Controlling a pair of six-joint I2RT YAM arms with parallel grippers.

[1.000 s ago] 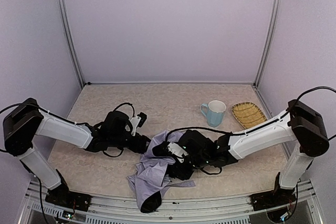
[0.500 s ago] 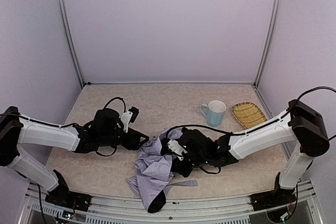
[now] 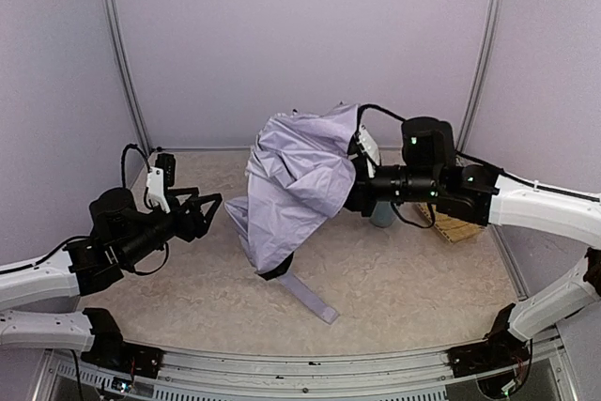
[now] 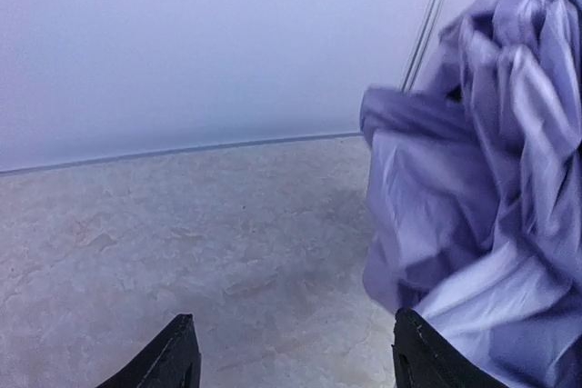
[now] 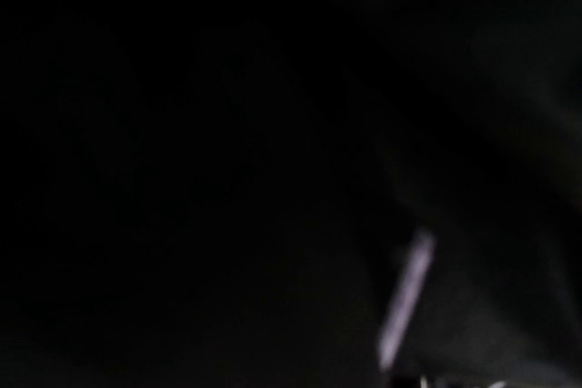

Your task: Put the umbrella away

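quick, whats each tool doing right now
left tool: open, empty
right tool: holding the umbrella up, jaws hidden by fabric

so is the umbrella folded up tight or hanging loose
Loose, not folded tight: the umbrella hangs from the right gripper, its fabric bunched and draping, the strap trailing below.
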